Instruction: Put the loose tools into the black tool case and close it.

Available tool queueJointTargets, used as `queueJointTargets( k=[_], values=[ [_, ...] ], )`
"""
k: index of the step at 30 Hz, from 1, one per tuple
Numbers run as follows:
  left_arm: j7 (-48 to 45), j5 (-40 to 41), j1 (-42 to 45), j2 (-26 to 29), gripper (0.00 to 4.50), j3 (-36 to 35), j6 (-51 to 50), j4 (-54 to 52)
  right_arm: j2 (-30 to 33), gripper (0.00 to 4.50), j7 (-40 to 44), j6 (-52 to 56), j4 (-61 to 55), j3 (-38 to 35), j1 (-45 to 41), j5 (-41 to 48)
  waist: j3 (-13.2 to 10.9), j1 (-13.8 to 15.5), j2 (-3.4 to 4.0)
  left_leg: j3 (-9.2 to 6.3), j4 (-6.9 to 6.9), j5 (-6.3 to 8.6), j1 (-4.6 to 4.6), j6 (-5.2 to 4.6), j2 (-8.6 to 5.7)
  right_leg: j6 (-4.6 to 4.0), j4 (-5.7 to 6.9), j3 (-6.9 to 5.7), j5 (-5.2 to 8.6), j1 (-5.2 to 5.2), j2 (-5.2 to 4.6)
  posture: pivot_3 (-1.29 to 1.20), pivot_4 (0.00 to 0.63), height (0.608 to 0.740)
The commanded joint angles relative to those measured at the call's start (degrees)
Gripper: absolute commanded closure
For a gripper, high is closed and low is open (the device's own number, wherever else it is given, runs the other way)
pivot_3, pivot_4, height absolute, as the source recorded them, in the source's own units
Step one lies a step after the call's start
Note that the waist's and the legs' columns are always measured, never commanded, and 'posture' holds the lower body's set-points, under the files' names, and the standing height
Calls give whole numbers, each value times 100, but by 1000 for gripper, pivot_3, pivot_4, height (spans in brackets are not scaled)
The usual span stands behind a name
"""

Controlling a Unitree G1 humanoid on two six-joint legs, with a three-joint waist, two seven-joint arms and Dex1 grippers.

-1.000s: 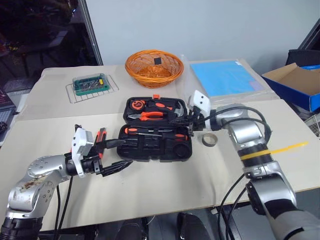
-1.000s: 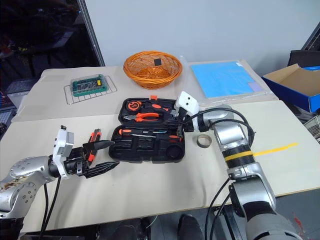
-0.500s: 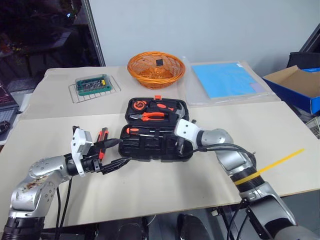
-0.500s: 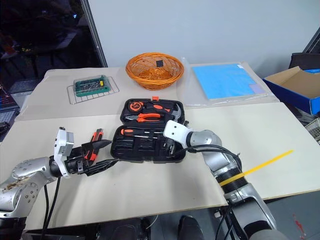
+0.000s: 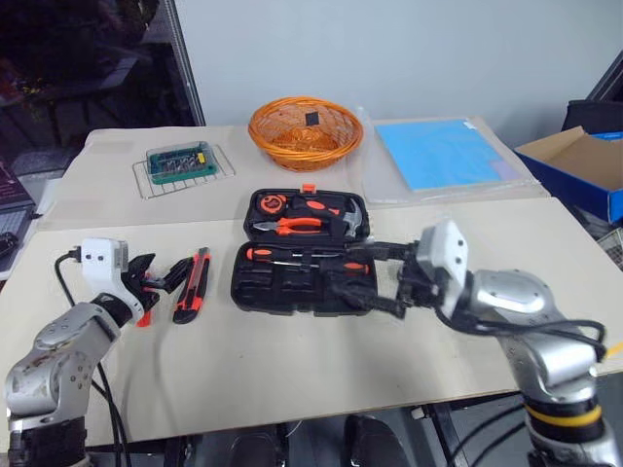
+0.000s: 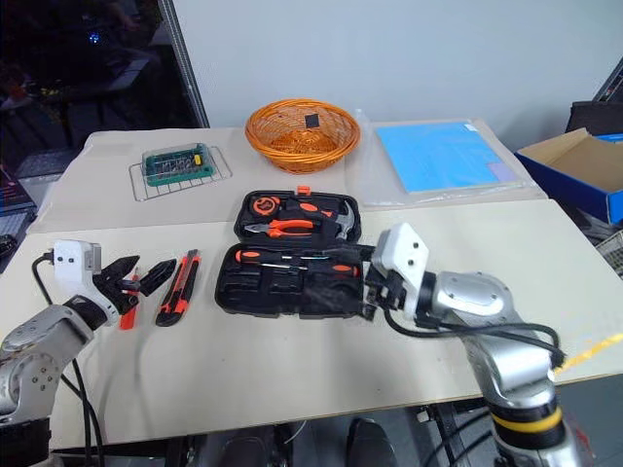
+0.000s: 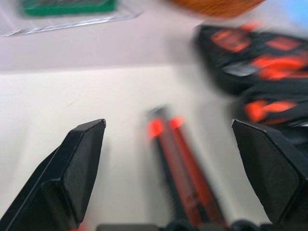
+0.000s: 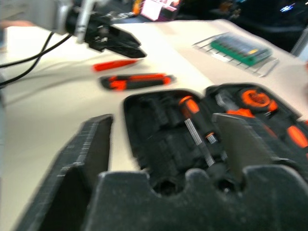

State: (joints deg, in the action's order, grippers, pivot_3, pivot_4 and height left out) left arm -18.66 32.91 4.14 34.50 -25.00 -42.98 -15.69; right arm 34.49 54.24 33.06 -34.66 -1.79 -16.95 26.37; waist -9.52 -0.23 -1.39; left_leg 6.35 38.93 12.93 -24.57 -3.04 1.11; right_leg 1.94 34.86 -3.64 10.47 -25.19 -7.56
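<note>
Left gripper (image 6: 136, 279) spread wide, empty, hovering over the small orange screwdriver (image 6: 127, 313). Just beside, knife (image 6: 178, 300) flat on the table (image 6: 292, 370). Middle: case (image 6: 292, 261) lying open, two screwdrivers (image 8: 197, 129) in its near half. Right gripper (image 5: 365, 275) spread, empty, above the case's near right corner.

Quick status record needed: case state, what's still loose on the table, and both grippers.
case: black tool case open, screwdrivers seated in near half
loose: utility knife and small orange screwdriver on table, left of case
left gripper: open, empty, over the small screwdriver
right gripper: open, empty, over case's right end
</note>
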Motion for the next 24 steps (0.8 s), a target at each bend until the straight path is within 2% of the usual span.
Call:
queueJointTargets(
  k=[1,4,10,14,19,20,22,24],
  values=[
    [645,-193,35,103,0,-130,-641,-464,245,116,161,-105,-251,-243,146,382,0,23,-1,0,0,-1,0,3,0,-8,2,0,5,-1,0,0,150,740],
    [1199,-383,30,-80,0,-183,-1120,-545,409,116,252,-356,-185,-290,190,360,-1,60,-2,-1,0,0,1,4,0,-15,1,0,8,0,-1,0,150,740],
    [1384,-736,-46,-209,0,-15,-1169,-315,452,116,91,-549,-115,-125,65,203,-3,91,-18,-1,-1,0,-2,4,-1,-28,1,0,-2,-3,-2,0,150,740],
    [1234,-675,-102,-297,1032,5,-1195,-306,531,0,119,-663,-88,-146,139,187,-2,93,-19,-1,0,1,-2,5,-1,-44,-1,0,3,-3,-5,0,150,740],
    [998,-668,-129,-304,2909,-68,-914,-377,512,0,5,-701,-43,-161,155,197,-2,92,-20,0,-1,2,-2,5,-1,-54,0,0,6,-5,-8,0,150,740],
    [825,-560,-60,-338,3176,-152,-682,-393,516,0,-30,-733,-30,-153,195,147,-2,93,-20,-1,-1,2,-2,6,-1,-55,0,0,6,-5,-8,0,150,740],
    [453,-518,18,-258,3176,-138,-214,-455,509,0,-123,-776,-35,-175,255,80,-5,95,-25,0,-1,2,-3,6,-1,-59,0,0,4,-5,-8,0,150,740],
    [-52,-70,380,-259,3176,-178,-25,-522,436,0,-317,-618,-114,-301,330,233,-7,123,-29,-1,0,2,-6,6,-2,-71,-1,-3,-2,-6,-10,0,150,740]
  ],
)
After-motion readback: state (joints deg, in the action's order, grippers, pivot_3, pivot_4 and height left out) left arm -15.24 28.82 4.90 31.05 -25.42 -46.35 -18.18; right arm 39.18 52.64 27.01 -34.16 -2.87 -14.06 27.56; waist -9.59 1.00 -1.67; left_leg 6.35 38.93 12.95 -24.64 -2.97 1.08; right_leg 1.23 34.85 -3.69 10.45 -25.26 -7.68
